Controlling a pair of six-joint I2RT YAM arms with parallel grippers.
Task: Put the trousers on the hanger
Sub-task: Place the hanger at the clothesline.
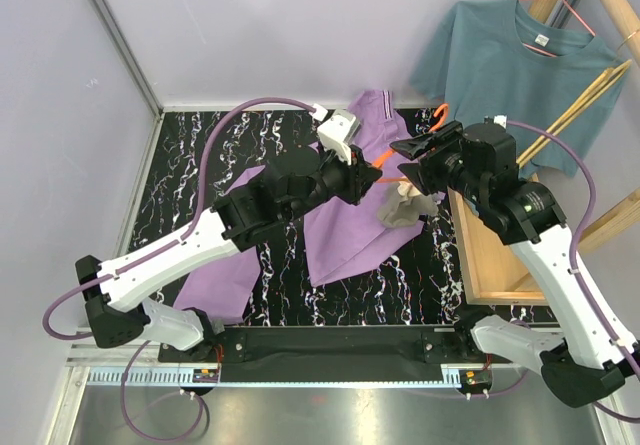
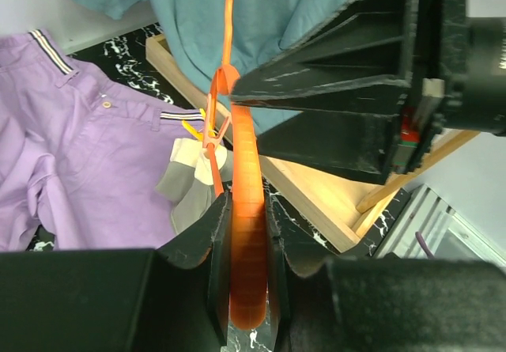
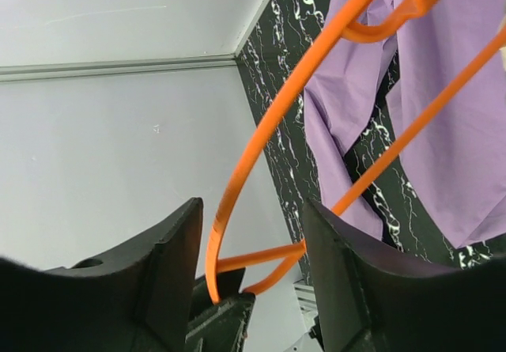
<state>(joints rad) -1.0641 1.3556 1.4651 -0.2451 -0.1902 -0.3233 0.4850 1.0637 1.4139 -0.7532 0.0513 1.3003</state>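
The lilac trousers (image 1: 345, 230) lie spread on the black marbled table, striped waistband toward the back; they also show in the left wrist view (image 2: 87, 170) and the right wrist view (image 3: 451, 130). My left gripper (image 1: 372, 173) (image 2: 245, 202) is shut on an orange hanger (image 2: 247, 225) and holds it above the trousers. My right gripper (image 1: 405, 160) (image 3: 251, 206) is open, with the orange hanger's frame (image 3: 261, 130) passing between its jaws. A small yellow bit (image 2: 192, 128) shows beside the waistband; yellow hangers show at the rack on the right.
A small grey garment (image 1: 405, 208) (image 2: 186, 186) lies on the trousers, below the orange hanger. A wooden tray (image 1: 485, 265) stands at the right. A teal shirt (image 1: 510, 65) hangs on a wooden rack (image 1: 600, 5) at the back right. Walls close the left and back.
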